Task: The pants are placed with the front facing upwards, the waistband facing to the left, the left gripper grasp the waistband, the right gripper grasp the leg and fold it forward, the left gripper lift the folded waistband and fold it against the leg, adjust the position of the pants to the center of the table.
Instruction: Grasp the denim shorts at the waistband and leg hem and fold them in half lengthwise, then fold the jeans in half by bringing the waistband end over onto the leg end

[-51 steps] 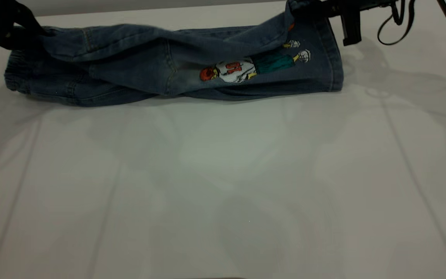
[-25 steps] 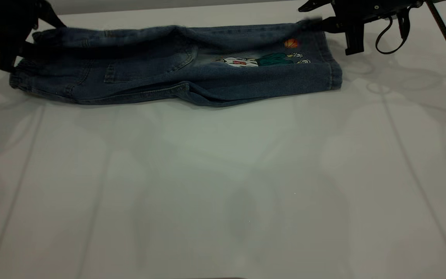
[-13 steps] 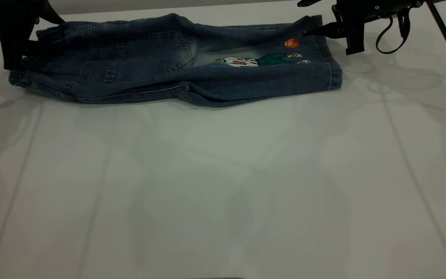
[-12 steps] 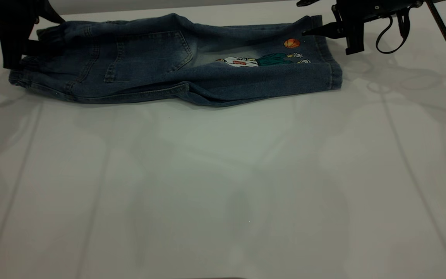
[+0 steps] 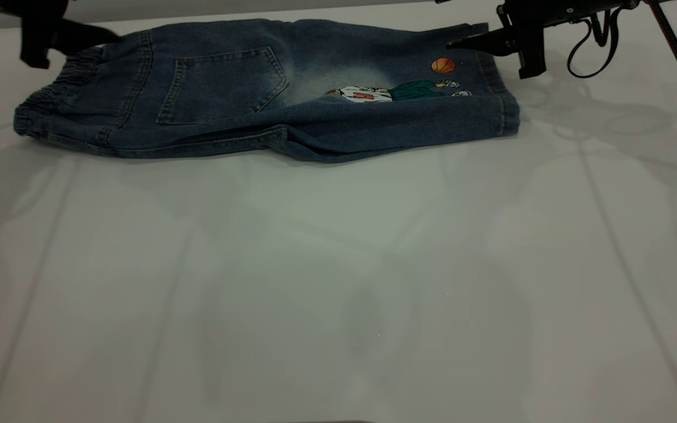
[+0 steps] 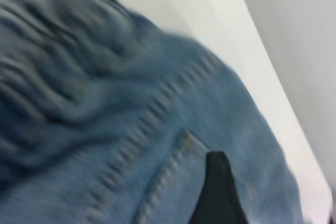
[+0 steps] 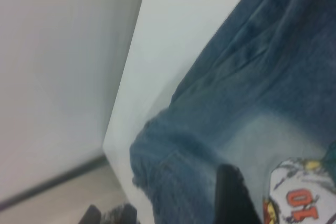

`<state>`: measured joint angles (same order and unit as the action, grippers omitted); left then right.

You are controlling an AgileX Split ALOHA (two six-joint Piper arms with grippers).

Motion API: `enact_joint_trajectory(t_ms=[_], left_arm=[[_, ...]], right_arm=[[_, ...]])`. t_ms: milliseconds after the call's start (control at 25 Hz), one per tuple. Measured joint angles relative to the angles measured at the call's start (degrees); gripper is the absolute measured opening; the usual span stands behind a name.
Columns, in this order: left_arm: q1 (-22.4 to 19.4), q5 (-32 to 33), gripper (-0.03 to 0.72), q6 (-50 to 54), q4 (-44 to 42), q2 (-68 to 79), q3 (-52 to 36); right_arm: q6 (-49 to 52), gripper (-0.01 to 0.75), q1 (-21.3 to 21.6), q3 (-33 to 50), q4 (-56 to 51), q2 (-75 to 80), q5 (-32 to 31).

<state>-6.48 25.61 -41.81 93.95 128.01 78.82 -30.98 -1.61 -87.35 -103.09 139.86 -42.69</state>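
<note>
The pants (image 5: 268,106) lay folded lengthwise at the 12 o'clock side of the table (image 5: 338,282), close to its far edge. The waistband (image 5: 50,103) pointed to 9 o'clock and the leg (image 5: 409,111) to 3 o'clock, with its printed figure (image 5: 397,92) and the back pocket (image 5: 221,82) facing up.

The left gripper (image 5: 80,36) was at 10 o'clock, just at the far corner of the waistband; whether it was spread or pressed together, we could not tell. The right gripper (image 5: 468,42) was at 1 o'clock beside the far corner of the cuff. Its jaws looked spread and we saw no cloth between them.

We judged that the second fold was next, and we saw some risks:
- The gathered waistband is thick, so a shallow pinch could catch only the top layer and open the first fold when lifted.
- The upper leg did not fully cover the lower one at 6 o'clock, so the layers could slide further apart.
- Because the pants were so near the far edge, a pull toward 12 o'clock could drag them off the table.
</note>
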Motion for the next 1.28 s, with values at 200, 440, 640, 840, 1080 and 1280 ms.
enact_joint_trajectory(t_ms=[200,440,640,840,1080,1280], left_arm=[[0.0,7.1,0.483,-3.0,-12.8,-1.6,0.0],[-1.2,12.1,0.484,10.0,-41.4,-6.8,0.0],[-4.1,17.6,0.49,24.7,-61.5,-10.3,0.0],[-7.6,17.9,0.519,28.2,-64.9,-10.3,0.1],[-9.0,17.4,0.555,30.1,-65.9,-7.8,0.1],[-9.1,14.4,0.568,30.5,-65.5,-4.4,0.1]], right_arm=[[-9.9,0.371,0.1,0.0,0.2,0.0,-6.3],[-14.6,0.43,0.1,0.0,0.3,0.0,-9.1],[-15.6,0.435,0.1,0.0,0.3,0.0,-9.2],[-16.4,0.435,0.1,0.0,0.4,0.0,-9.2],[-16.3,0.435,0.1,0.0,0.5,0.0,-9.2],[-16.3,0.435,0.1,0.0,0.5,0.0,-9.2]])
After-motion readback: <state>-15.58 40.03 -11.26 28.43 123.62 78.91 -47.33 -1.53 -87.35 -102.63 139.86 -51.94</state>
